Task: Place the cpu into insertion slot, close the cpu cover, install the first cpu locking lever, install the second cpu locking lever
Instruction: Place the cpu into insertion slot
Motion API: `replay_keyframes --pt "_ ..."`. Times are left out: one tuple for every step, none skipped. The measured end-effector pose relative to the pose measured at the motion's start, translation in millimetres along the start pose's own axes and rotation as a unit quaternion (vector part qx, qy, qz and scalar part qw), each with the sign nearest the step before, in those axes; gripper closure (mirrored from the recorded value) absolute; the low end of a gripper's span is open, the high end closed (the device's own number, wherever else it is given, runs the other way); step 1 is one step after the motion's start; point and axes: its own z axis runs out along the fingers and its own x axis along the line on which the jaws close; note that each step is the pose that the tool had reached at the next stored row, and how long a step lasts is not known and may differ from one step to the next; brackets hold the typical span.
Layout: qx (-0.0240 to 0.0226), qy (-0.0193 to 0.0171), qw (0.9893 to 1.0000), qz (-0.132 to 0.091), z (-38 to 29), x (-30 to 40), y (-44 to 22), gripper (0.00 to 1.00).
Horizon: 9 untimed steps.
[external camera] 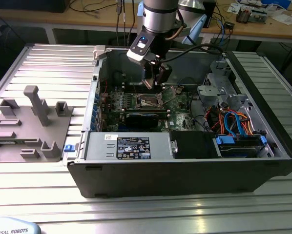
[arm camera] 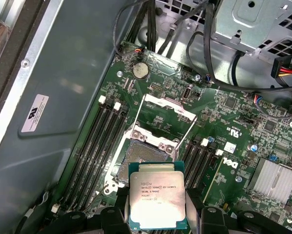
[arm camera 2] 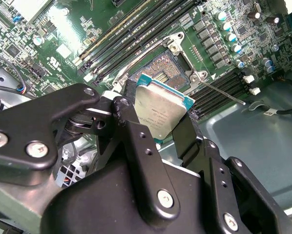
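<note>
Looking into one open computer case [external camera: 185, 170] on the ribbed metal table [external camera: 136, 214], found one arm reaching down with one gripper [external camera: 156, 84] above the green motherboard [external camera: 177, 105]. Counted two black fingers [arm camera 2: 136, 141] in the second wrist view, clamped narrow on two opposite edges of one cpu [arm camera 2: 160, 109], its silver lid turned toward that camera. Saw the cpu [arm camera: 157, 200] in the first wrist view too, held off the board, near the insertion slot [arm camera: 145, 152] but not seated in it. Found one such slot only, dark and bare inside its silvery rim. Counted one cpu cover [arm camera: 177, 108], swung open at the side of the slot away from the chip. Counted two wire levers [arm camera: 125, 134], one along each side of the slot, both unlatched. Noted long memory slots [arm camera: 99, 146] in banks on both sides of the socket, too crowded for a sure count. Spotted one coin cell [arm camera: 140, 69] and one finned heatsink [arm camera: 275, 180] on the board. Saw one grey moulded fixture [external camera: 33, 126] on the table at the exterior view's left, close beside the case.
</note>
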Motion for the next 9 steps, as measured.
replay_keyframes --pt "0.0 0.0 1.0 0.0 0.0 0.0 0.0 0.46" --pt "0.0 0.0 1.0 0.0 0.1 0.0 0.0 0.46" --pt "0.0 0.0 1.0 0.001 0.1 0.0 0.0 0.46" --pt "0.0 0.0 1.0 0.001 0.1 0.0 0.0 0.46" --pt "0.0 0.0 1.0 0.001 0.2 0.0 0.0 0.46" --pt "0.0 0.0 1.0 0.002 0.2 0.0 0.0 0.46" --pt "0.0 0.0 1.0 0.002 0.2 0.0 0.0 0.46" --pt "0.0 -0.0001 1.0 0.002 0.2 0.0 0.0 0.46" --pt "0.0 -0.0001 1.0 0.002 0.3 0.0 0.0 0.46"
